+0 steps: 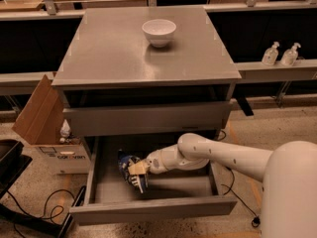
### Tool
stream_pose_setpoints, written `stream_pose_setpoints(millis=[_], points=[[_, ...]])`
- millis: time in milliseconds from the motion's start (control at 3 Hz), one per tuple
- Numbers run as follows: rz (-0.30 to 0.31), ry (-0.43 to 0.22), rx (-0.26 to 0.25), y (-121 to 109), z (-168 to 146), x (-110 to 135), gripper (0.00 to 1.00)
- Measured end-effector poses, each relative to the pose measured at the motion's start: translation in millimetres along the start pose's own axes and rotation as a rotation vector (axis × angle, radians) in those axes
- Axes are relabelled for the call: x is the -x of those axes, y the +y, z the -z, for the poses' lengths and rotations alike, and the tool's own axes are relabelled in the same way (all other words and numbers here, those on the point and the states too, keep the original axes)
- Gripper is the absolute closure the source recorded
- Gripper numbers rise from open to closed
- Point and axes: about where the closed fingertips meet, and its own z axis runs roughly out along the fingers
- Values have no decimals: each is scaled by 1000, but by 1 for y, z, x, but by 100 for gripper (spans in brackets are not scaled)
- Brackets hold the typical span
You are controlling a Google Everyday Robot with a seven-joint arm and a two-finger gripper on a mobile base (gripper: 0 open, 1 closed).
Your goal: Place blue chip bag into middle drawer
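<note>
We saw the middle drawer of the grey cabinet pulled wide open, its plain front standing toward the camera, and the white arm reached into it from the right, crossing over the drawer's right wall. The gripper sat inside the drawer, left of its centre, and its tan fingers were opening at the blue chip bag. The bag was crumpled, dark blue with white patches, with one end sticking up and back toward the rear of the drawer and the other hanging down in front of the fingers toward the drawer floor; we could not tell whether that lower end touched the floor. The bag was within the drawer's walls, nearer the left wall than the right. Just above, the similar grey drawer front was closed. On the cabinet's top surface a white bowl stood upright near the back edge. A cardboard box with its flap open stood on the floor to the left of the cabinet, and two pump bottles stood side by side on a ledge to the right
</note>
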Motion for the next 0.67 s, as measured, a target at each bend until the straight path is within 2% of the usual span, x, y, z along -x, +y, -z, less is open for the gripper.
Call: stream_pose_setpoints(millis=[667], points=[[1,5,7,2,-4,-1,5]])
